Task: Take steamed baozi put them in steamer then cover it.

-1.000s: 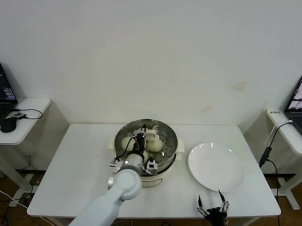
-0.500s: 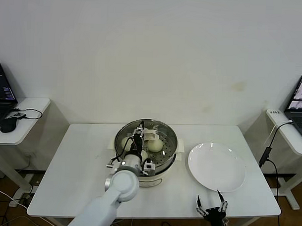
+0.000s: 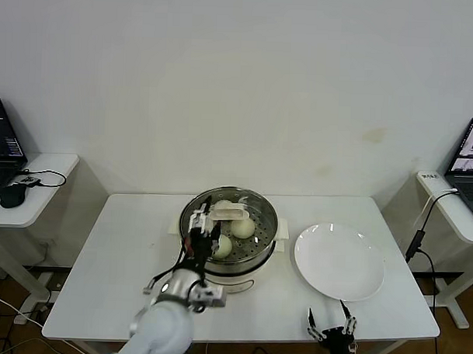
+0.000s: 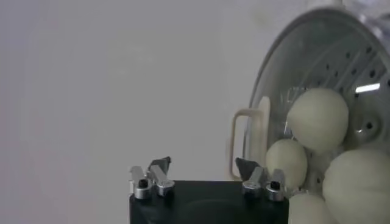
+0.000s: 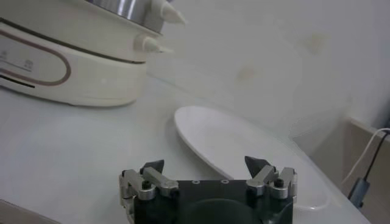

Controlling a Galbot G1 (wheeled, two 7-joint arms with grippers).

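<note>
At the near edge of the white table point(image 3: 100, 296), the right gripper point(image 3: 332, 329) hung low with its fingers spread and nothing between them; in the right wrist view the same gripper point(image 5: 206, 175) pointed toward the white plate point(image 5: 244, 146). That plate point(image 3: 340, 261) lay flat and bare on the table's right part, just beside the steamer.

To the left, the left gripper point(image 3: 200, 226) was over the steamer's near-left rim, its jaws parted and holding nothing. The left wrist view showed the gripper point(image 4: 204, 175) with its open fingertips apart against the pale wall, the glass cover's cream handle point(image 4: 247, 145) beyond them.

The steamer point(image 3: 259, 241), a shiny perforated steel basket on a cream electric pot base, stood at the table's middle. The steamed baozi point(image 3: 242, 228) sat inside the basket; the wrist view showed four buns point(image 4: 317, 119) with gaps between them. A cream bar handle point(image 3: 230, 213) lay across the steamer's top, though whether the glass cover sat on the basket could not be told.
</note>
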